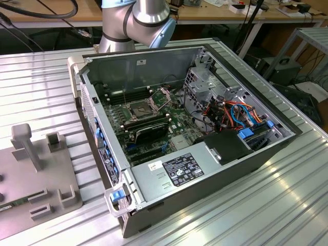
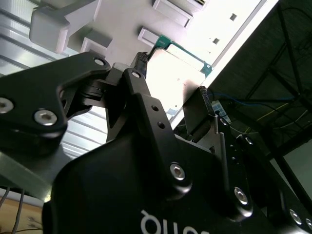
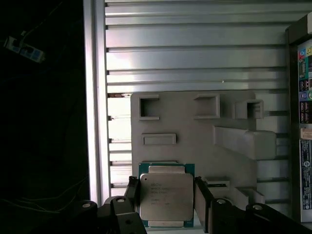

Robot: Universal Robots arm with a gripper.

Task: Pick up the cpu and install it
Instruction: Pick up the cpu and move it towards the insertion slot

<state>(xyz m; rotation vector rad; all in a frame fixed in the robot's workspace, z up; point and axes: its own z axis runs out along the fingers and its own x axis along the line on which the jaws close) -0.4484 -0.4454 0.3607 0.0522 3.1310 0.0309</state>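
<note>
The cpu [image 3: 165,197], a flat square chip with a dull silver top and a green rim, is held above the grey fixture plate [image 3: 195,126]. My gripper [image 3: 166,195] straddles it, and its black fingers [image 3: 132,187] press against two opposite edges with no gap showing. The second wrist view shows the same hold: the cpu [image 2: 178,73] sits between the two fingertips [image 2: 141,57], well above the plate. In the exterior view the open computer case [image 1: 195,169] holds the dark socket [image 1: 139,108] with its metal bracket [image 1: 163,95] raised.
The fixture plate [image 1: 36,174] lies at the exterior view's left on the ribbed metal table [image 1: 287,205], with raised blocks and a post [image 1: 25,141]. The arm's base [image 1: 138,20] stands behind the case. Cables [image 1: 230,113] and memory sticks [image 1: 148,130] crowd the case's inside.
</note>
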